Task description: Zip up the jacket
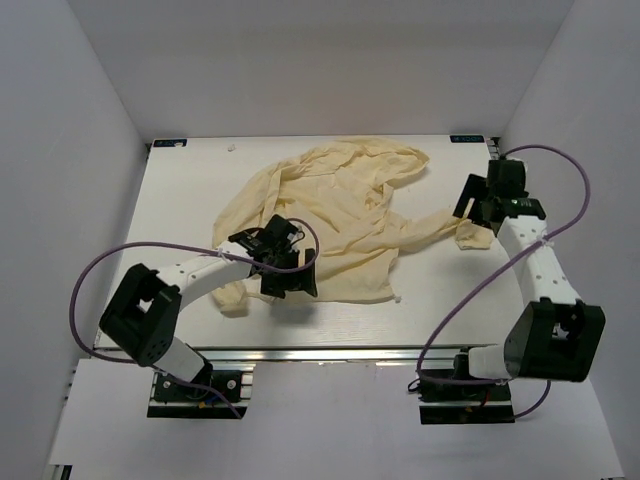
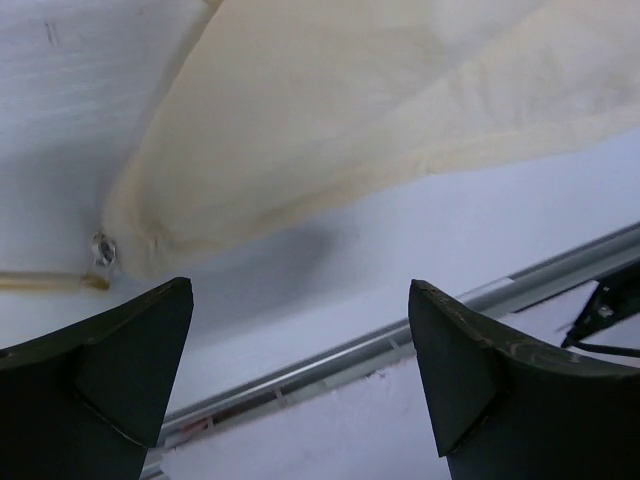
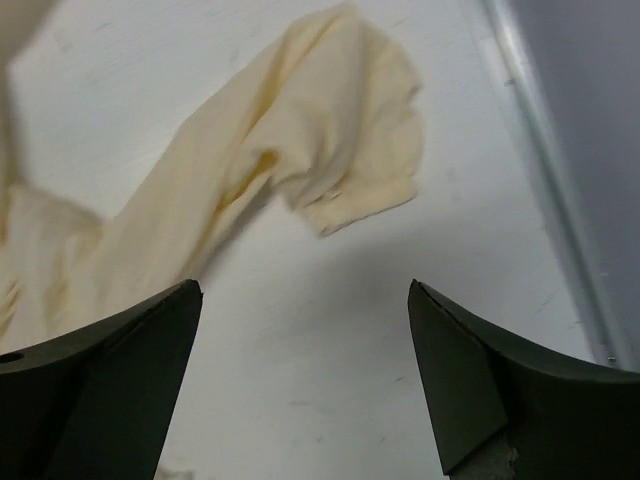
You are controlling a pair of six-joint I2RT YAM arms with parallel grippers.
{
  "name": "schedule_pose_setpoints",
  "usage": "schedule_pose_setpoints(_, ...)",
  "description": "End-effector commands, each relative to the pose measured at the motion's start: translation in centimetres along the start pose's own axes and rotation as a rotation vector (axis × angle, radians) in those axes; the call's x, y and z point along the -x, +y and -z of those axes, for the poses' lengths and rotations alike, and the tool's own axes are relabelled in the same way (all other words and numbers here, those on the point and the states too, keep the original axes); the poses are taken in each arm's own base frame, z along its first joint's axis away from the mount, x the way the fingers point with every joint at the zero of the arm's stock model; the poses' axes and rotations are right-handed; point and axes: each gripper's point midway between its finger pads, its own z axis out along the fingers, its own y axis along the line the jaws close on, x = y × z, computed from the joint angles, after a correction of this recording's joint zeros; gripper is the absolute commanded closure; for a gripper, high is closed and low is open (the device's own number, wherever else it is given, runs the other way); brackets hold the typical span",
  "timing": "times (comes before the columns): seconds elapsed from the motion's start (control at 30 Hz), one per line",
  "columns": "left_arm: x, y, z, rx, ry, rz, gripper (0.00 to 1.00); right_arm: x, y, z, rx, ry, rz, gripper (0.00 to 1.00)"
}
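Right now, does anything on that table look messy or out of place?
Yes: the jacket lies crumpled and askew, hood bunched at the far side, one sleeve stretched toward the right tool. Nothing looks torn or spilled.

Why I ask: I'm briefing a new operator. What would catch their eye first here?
The crumpled pale yellow jacket sprawls across the middle of the white table, hood toward the far edge. The left gripper hovers open at its near hem, where a small metal piece glints. The right gripper hangs open by the outstretched sleeve cuff.
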Motion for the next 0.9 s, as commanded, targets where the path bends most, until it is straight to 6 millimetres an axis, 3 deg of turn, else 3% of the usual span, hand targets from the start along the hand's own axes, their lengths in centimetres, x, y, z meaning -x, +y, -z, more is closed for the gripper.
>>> schedule_pose_setpoints(0.0, 2.5, -2.1, 4.4, -0.041, -0.112, -0.048, 0.02, -2.3, 6.2, 4.4, 0.259, -0.007, 0.047, 0.11)
schedule_pose_setpoints(0.03, 3.1, -1.9, 5.0, -0.013, -0.147, -0.035, 0.02, -2.4, 7.1, 6.1, 0.296, -0.038, 0.048, 0.11)
schedule_pose_setpoints(0.07, 4.0, -1.2, 6.0, 0.038, -0.203, -0.010, 0.02, -3.9, 8.1, 6.7, 0.322, -0.024, 0.060, 0.11)
schedule_pose_setpoints(0.1, 4.4, -0.9, 6.5, 0.059, -0.230, 0.006, 0.02, -5.7, 10.8, 8.1, 0.406, -0.007, 0.105, 0.11)
schedule_pose_setpoints(0.13, 5.0, -0.4, 6.9, 0.090, -0.268, 0.025, 0.02, -6.7, 12.2, 9.4, 0.476, 0.001, 0.084, 0.11)
schedule_pose_setpoints(0.2, 6.2, 0.5, 7.7, 0.141, -0.328, 0.087, 0.02, -11.7, 16.2, 11.0, 0.673, 0.106, 0.118, 0.11)
schedule_pose_setpoints(0.27, 7.0, 1.6, 7.4, 0.169, -0.327, 0.120, 0.02, -15.1, 18.6, 12.1, 0.769, 0.186, 0.141, 0.11)
schedule_pose_setpoints(0.33, 8.2, 2.4, 7.4, 0.183, -0.323, 0.144, 0.02, -17.5, 19.9, 11.3, 0.768, 0.228, 0.174, 0.11)
schedule_pose_setpoints(0.5, 10.5, 6.0, 4.8, 0.265, -0.275, 0.210, 0.02, -21.8, 23.3, 10.0, 0.815, 0.366, 0.209, 0.11)
schedule_pose_setpoints(0.57, 11.3, 7.0, 4.5, 0.280, -0.274, 0.231, 0.02, -22.7, 23.5, 9.2, 0.797, 0.404, 0.202, 0.11)
schedule_pose_setpoints(0.67, 11.6, 9.3, 4.6, 0.356, -0.265, 0.277, 0.02, -24.2, 22.0, 6.7, 0.660, 0.451, 0.198, 0.11)
schedule_pose_setpoints(0.87, 11.4, 15.1, 5.0, 0.496, -0.249, 0.433, 0.02, -25.6, 17.2, 2.6, 0.479, 0.553, 0.131, 0.11)
